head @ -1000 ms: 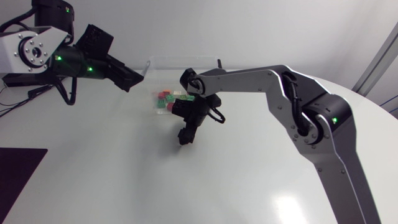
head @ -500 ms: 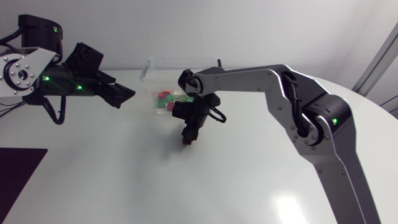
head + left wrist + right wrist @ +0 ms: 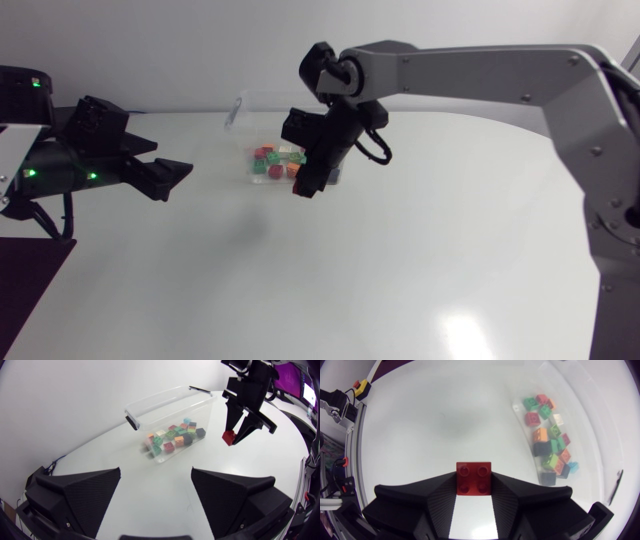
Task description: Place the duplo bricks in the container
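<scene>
Head view: my right gripper (image 3: 304,188) hangs above the white table (image 3: 420,280), just beside the clear plastic container (image 3: 240,104), its fingers clenched on a red brick (image 3: 296,189) that is lifted off the tabletop and outside the container's walls. A heap of loose bricks (image 3: 268,162) in red, green and orange lies inside the container. My left gripper (image 3: 172,174) sits well apart from the container, on the side away from my right arm, with its fingers spread and nothing between them. Left wrist view: the left gripper (image 3: 155,502) points toward the container (image 3: 150,405), its two broad black fingers (image 3: 75,495) parted wide over bare table. The bricks (image 3: 175,437) are piled on the container's floor, and beside its far end the right gripper (image 3: 243,422) hangs tips downward with the red brick (image 3: 228,436) at its tips. Right wrist view: the red brick (image 3: 473,478), its four studs facing the camera, is pinched from two sides by the right gripper (image 3: 473,491). The container (image 3: 600,435) lies ahead and to one side of it, with the mixed bricks (image 3: 547,435) strung along its near wall.
</scene>
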